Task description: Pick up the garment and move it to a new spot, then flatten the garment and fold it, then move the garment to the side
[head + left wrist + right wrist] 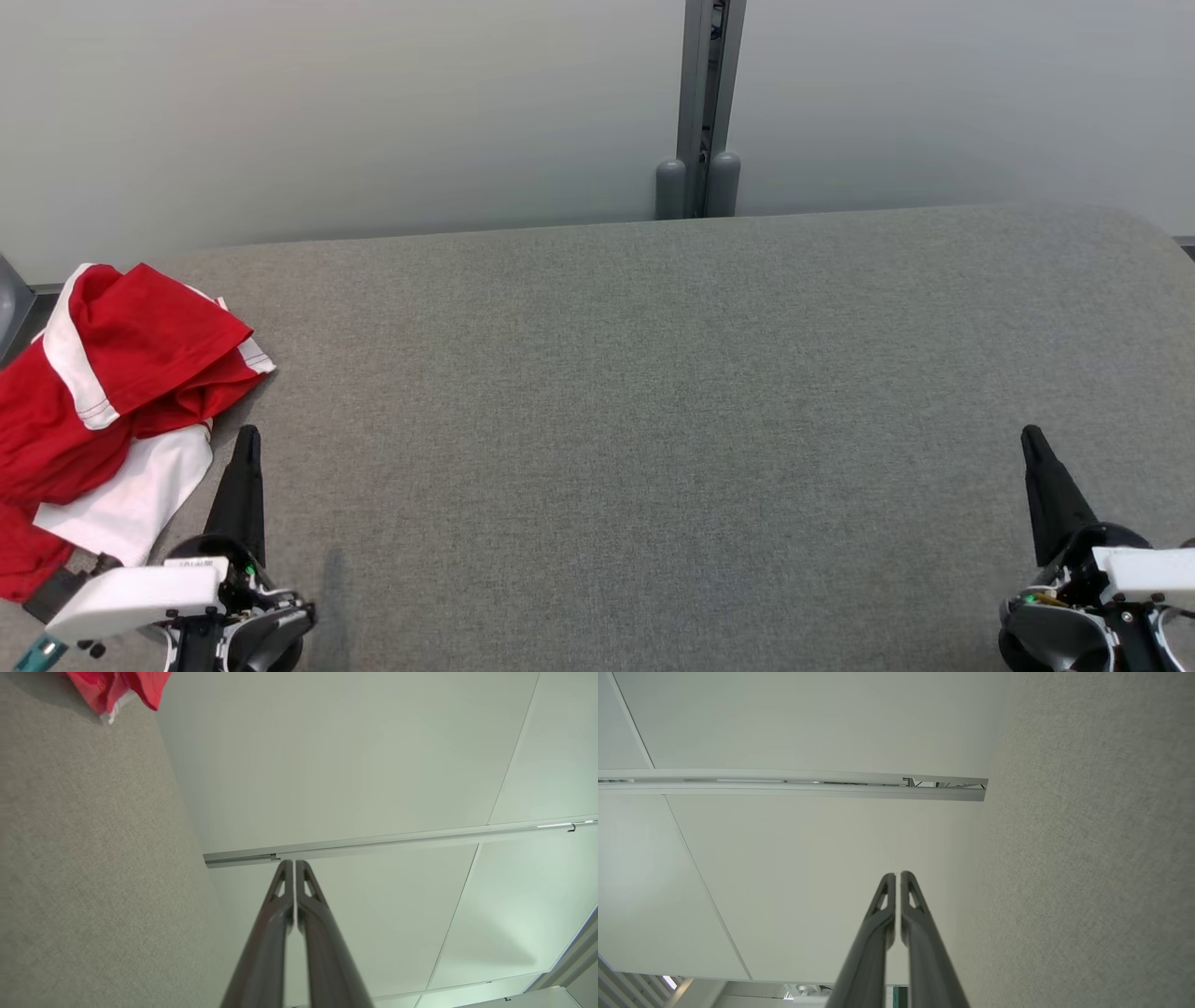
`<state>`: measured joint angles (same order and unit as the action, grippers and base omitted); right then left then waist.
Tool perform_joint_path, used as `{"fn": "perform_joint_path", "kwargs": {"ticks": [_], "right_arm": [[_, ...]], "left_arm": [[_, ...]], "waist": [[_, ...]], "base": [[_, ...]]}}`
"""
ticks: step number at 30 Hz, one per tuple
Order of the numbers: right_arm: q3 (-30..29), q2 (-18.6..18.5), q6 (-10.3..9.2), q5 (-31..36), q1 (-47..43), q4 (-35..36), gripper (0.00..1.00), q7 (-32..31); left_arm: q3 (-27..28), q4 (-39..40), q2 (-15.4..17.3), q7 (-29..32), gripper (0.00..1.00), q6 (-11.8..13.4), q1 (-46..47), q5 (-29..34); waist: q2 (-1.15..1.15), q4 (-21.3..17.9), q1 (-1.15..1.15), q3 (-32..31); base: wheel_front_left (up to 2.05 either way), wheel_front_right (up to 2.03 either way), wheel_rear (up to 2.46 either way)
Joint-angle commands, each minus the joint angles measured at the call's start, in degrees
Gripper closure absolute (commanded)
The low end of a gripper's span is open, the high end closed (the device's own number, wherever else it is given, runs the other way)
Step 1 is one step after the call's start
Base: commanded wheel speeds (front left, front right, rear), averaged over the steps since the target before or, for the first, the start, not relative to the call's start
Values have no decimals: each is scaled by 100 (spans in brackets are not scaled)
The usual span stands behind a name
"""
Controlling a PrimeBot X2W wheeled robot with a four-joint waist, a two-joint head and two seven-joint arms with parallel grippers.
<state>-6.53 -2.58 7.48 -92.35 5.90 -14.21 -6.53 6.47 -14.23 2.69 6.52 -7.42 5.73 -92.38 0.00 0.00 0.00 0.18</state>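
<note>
The garment (112, 392), red with white sleeves and edging, lies crumpled at the left edge of the grey table (653, 401); part of it runs off the head view's left side. A corner of the garment (117, 690) shows at the top left of the left wrist view. My left gripper (247, 439) stands shut and empty just right of the heap, its fingers (280, 905) pressed together. At the lower right my right gripper (1032, 439) is shut too, holding nothing, with its fingers (920, 914) nearly touching.
Pale wall panels rise behind the table, split by a grey upright post (705, 112). The table's far edge runs along the wall, and its right end curves away at the upper right.
</note>
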Motion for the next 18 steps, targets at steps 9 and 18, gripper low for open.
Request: {"fn": "perform_joint_path", "kwargs": {"ticks": [9, 18], "right_arm": [[149, 11, -7, 159, -134, -54, 0, 155], [319, -75, -6, 857, -108, -50, 0, 417]], "left_arm": [[-70, -151, -37, -167, 0, 1, -166, 205], [-39, -128, -34, -416, 0, 0, -209, 1184]], "waist": [[0, 0, 0, 7], [0, 1, 0, 16]], "base": [[0, 0, 0], [0, 0, 0]]}}
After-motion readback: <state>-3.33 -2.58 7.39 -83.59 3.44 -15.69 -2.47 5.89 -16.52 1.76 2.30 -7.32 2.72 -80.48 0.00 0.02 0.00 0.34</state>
